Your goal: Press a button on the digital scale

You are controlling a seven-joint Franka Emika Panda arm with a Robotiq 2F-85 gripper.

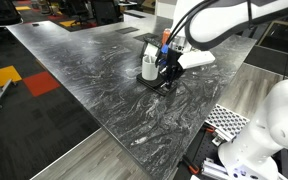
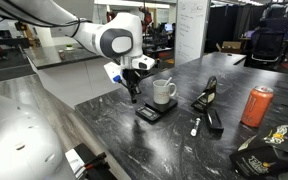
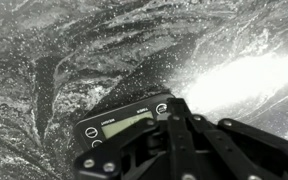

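- Wrist view shows the gripper (image 3: 174, 124) with its fingers pressed together into one blunt tip. It hangs just over the front strip of the scale (image 3: 112, 122), close to the round button (image 3: 161, 108) at the right end of the display (image 3: 134, 120). Whether it touches yet, I cannot tell.
- That tip looks broader than the button. I reckon a small sideways drift would land it on the display or the rim, and nothing would register.
- A second button (image 3: 92, 131) sits at the display's other end. A press aimed between the two would hit glass, not a key.
- In both exterior views the scale (image 2: 149, 112) lies flat on the table (image 2: 184, 140), near its edge. It is a thin slab on a slick-looking stone top, so a push that comes in at a slant could skate it away instead of working the key.
- Pressing hard on the front edge might also rock the slab or strain it, since the arm gives no sign of how much force is too much.
- The cup (image 2: 163, 92) stands on the scale's platform, right beside the gripper. Any swing of the wrist that way could knock or tip it.
- The can (image 2: 256, 105) is well apart and looks safe.
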